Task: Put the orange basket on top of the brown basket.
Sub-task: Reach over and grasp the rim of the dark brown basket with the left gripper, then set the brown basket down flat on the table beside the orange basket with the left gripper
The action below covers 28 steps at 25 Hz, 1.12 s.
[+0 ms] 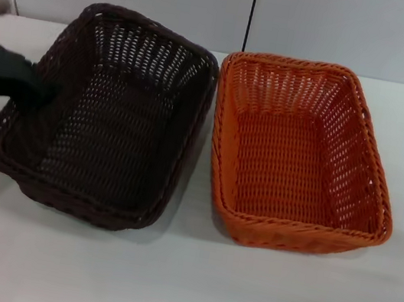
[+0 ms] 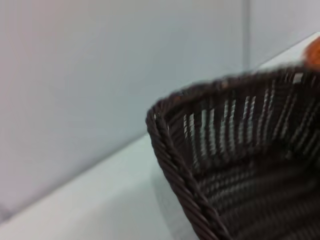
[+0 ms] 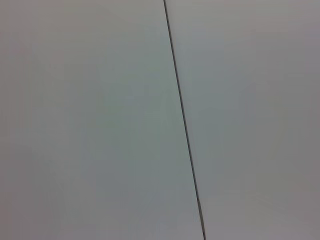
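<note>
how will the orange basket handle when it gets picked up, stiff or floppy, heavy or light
The orange basket probably holds its shape: its flared woven walls stand up unsupported. It is likely light for its size, with openwork sides and nothing inside. The braided rim gives a grip, but lifted by one edge it may tilt.

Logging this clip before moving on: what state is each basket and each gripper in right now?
brown basket: on the table, tilted, left side raised, nothing inside.
orange basket: flat on the table beside the brown one, empty, not stacked.
left gripper: at the brown basket's left rim; cannot tell how its jaws stand.
right gripper: not in view; its wrist camera shows only a wall.
</note>
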Available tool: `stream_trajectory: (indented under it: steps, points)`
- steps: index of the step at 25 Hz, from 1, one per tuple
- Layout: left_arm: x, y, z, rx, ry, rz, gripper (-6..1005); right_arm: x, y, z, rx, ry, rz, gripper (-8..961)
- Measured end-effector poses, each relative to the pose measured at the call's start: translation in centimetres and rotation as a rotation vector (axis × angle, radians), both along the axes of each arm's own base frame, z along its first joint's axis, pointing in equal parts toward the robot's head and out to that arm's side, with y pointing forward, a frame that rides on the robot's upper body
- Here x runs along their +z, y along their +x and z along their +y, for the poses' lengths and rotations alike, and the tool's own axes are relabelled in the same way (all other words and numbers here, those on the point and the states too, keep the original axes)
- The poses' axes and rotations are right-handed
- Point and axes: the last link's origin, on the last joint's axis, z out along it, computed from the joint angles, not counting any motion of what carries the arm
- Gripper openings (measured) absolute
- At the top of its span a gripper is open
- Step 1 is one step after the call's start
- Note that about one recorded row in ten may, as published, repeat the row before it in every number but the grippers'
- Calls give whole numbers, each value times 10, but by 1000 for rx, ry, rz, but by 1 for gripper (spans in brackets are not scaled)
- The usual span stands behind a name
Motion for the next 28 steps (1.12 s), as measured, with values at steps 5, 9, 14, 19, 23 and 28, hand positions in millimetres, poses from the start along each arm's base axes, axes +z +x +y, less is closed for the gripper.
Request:
stream_trajectory:
  steps: [5, 9, 14, 19, 23, 28]
  points:
    - [17, 3, 0, -112, -71, 14, 323, 0, -1, -2, 1, 5, 6, 811]
    - [22, 9, 1, -180, -138, 62, 282, -1, -3, -4, 10, 12, 10, 811]
    - [25, 18, 3, -257, -189, 104, 249, -1, -7, -4, 26, 13, 13, 810]
    - [32, 25, 12, -346, -206, 177, 242, -3, -10, -6, 41, 12, 11, 810]
    - [37, 26, 14, -393, -239, 229, 231, -3, -8, -10, 34, 17, 12, 810]
    - [36, 31, 13, -460, -323, 277, 207, -4, -7, -13, 28, 15, 12, 810]
